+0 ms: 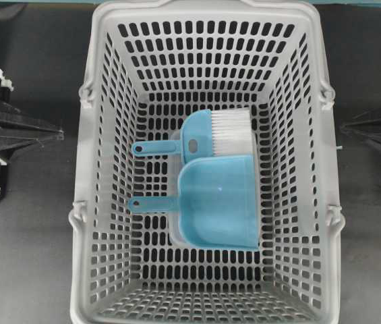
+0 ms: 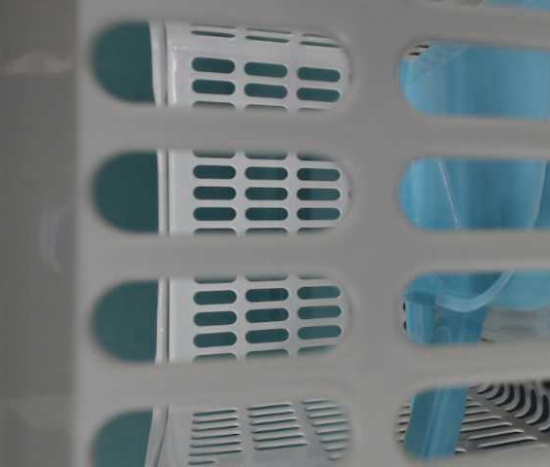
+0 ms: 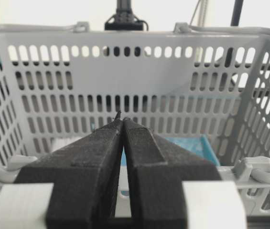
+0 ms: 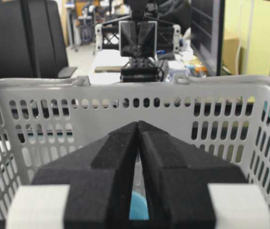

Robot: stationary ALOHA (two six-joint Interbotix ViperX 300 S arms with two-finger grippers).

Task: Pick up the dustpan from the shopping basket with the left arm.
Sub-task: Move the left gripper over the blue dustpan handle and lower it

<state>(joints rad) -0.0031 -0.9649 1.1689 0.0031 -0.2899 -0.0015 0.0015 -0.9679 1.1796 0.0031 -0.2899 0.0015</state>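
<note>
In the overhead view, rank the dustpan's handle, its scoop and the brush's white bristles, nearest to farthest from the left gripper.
Measured from the left gripper, outside the shopping basket:
1. Dustpan handle, pointing toward that side.
2. Dustpan scoop, mid-basket.
3. Brush bristles, slightly farther right, though close to the scoop.

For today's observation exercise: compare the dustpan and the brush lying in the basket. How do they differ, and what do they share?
The dustpan is a broad, flat, open scoop; the brush has a smaller rounded head. The brush carries white bristles; the dustpan has none. The dustpan lies nearer the bottom of the overhead view, the brush just above it, their edges meeting. Both are light blue plastic, lie in the shopping basket, and point thin handles with a hole toward the left of that view.
</note>
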